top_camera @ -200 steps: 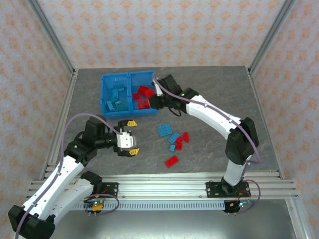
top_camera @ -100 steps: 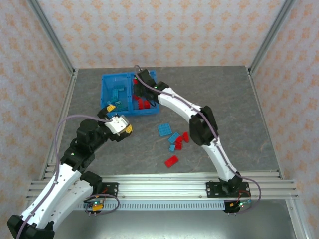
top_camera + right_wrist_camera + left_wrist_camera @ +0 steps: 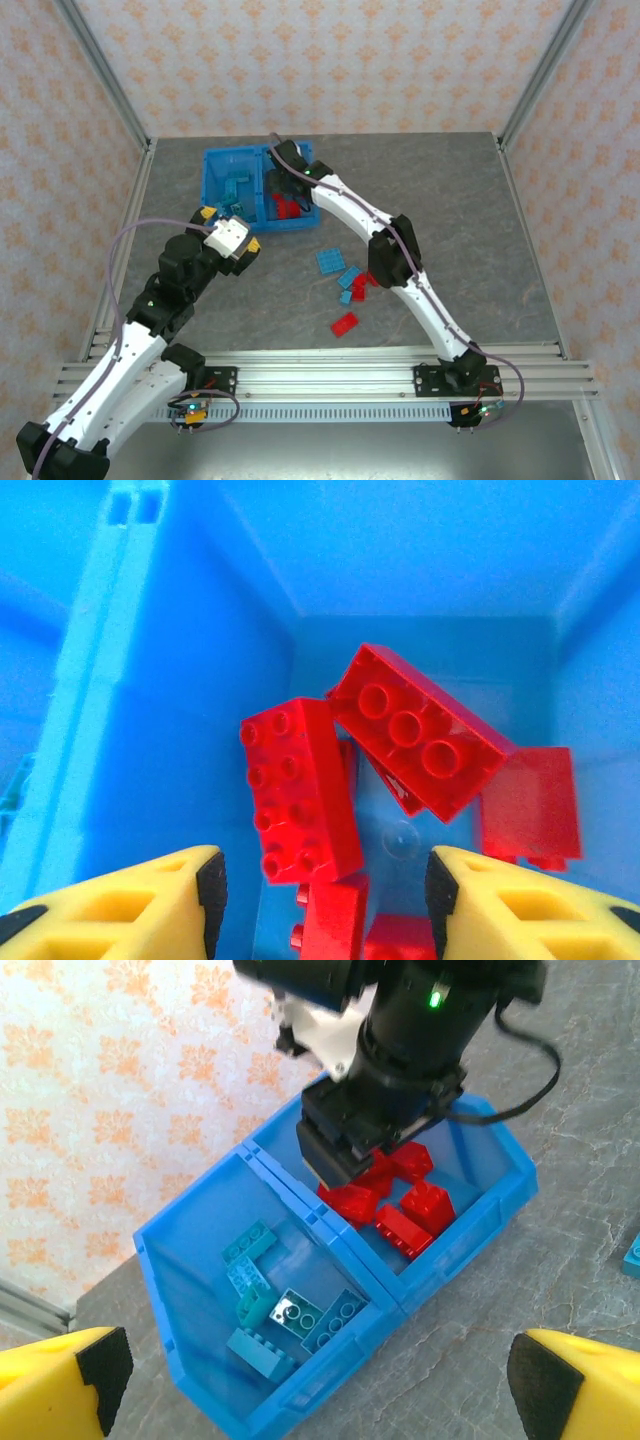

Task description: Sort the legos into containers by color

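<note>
1. Left pincer spread wide, empty, just beside the bin's front-left corner.
2. Left compartment holds teal legos.
3. Right pincer, partly open and gripping nothing, hangs over red legos in the right compartment.
4. Loose legos lie on the desk.

The bin sits on the table, ahead of the left gripper, between its two fingers. A wall splits the bin in two halves. Some bricks lie in the left half, nearer these fingers. More bricks lie in the right half, under the right gripper. One brick lies just ahead of one of its fingers, and another brick touches it, ahead of the gap. Loose bricks lie on the table outside the bin, behind that gripper.
</note>
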